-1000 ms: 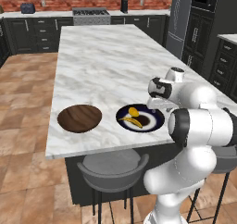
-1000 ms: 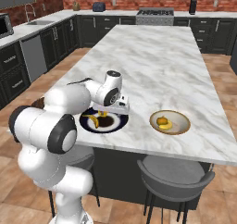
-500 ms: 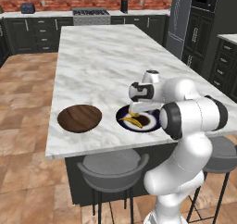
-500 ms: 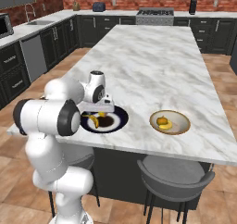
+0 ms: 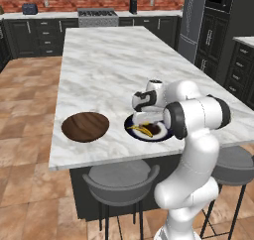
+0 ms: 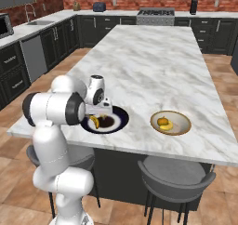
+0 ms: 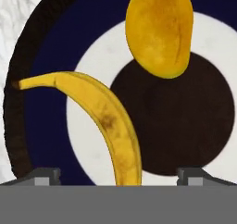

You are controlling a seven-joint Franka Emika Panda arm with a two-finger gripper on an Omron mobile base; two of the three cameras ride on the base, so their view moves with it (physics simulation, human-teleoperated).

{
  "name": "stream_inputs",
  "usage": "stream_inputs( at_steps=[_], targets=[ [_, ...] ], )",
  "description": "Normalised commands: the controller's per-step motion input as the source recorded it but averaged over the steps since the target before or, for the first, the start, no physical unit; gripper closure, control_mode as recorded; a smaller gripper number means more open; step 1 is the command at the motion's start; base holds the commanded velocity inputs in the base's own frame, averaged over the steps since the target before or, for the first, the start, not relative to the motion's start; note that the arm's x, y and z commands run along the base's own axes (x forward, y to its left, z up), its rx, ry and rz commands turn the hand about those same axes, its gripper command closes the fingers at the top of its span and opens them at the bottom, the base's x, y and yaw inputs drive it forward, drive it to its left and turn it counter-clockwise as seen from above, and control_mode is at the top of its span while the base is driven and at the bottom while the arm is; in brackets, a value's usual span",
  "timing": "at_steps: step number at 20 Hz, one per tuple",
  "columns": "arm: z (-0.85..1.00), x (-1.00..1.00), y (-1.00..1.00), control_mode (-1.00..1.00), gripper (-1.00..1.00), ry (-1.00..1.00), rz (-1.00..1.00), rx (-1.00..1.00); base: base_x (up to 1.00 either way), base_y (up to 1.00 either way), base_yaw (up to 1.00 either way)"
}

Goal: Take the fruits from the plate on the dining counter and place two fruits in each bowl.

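Observation:
On the white marble dining counter (image 5: 114, 60) (image 6: 153, 56) lies the navy plate (image 5: 166, 134) (image 6: 122, 118) (image 7: 60, 47). It carries a curved banana (image 5: 141, 130) (image 6: 95, 122) (image 7: 106, 121) and a yellow-orange oval fruit (image 7: 159, 31). My gripper (image 5: 143, 119) (image 6: 103, 111) (image 7: 119, 177) hovers low over the plate, open, its tips either side of the banana's near end without touching it. Left of the plate sits the dark wooden bowl (image 5: 85, 126) with nothing in it. To the right, the tan bowl (image 6: 183, 122) holds two yellowish fruits (image 6: 163, 122).
Grey stools stand under the counter's near edge (image 5: 119, 177) (image 6: 174, 173), another at the right (image 5: 233, 159). Dark cabinets and a stove (image 5: 96, 13) line the far brick wall. Tall dark cabinets (image 5: 198, 16) rise at the right.
My hand has swung left from beside the plate's right edge to a spot over the plate and has come down closer to the banana. The fruits and bowls have not moved.

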Motion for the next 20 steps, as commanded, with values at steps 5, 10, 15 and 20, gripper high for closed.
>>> stream_inputs(
  at_steps=[5,10,15,20],
  targets=[
    [-0.5,0.07,0.0,-1.0,-1.0,0.0,0.0,0.05,0.0,0.0,0.0],
    [-0.5,0.07,0.0,-1.0,-1.0,-0.01,0.0,0.0,0.0,0.0,0.0],
    [-0.24,0.01,0.03,-1.0,1.0,-0.06,0.0,0.0,0.0,0.0,0.0],
    [0.08,-0.09,0.03,-1.0,1.0,-0.04,0.0,0.0,0.0,0.0,0.0]
  ],
)
